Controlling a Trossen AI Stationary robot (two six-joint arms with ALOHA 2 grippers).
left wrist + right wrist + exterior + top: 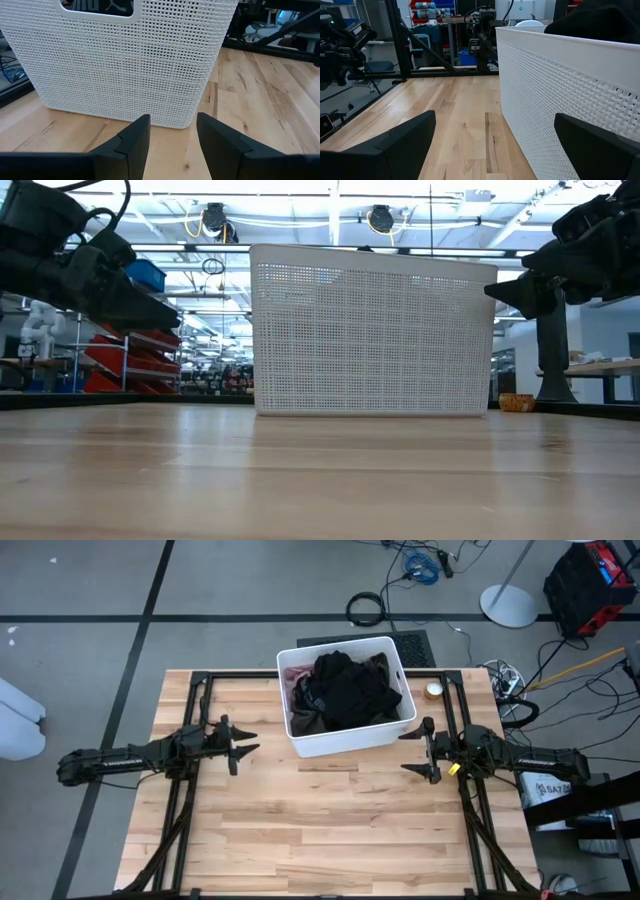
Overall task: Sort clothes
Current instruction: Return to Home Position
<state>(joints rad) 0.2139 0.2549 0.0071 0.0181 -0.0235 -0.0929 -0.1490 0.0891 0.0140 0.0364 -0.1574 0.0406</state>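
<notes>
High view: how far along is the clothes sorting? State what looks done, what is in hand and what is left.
Done: nothing yet; a black garment tops the pile in the white bin, with pink fabric at one edge; no garment lies on the table. In hand: nothing; the left gripper and right gripper are open and empty, either side of the bin. Left: sorting the clothes in the bin.

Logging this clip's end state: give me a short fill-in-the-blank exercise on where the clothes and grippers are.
1. The clothes are piled inside the white ____.
2. The top garment of the pile is ____.
3. The left gripper and the right gripper are both ____ and hold nothing.
Missing words: bin; black; open.
</notes>
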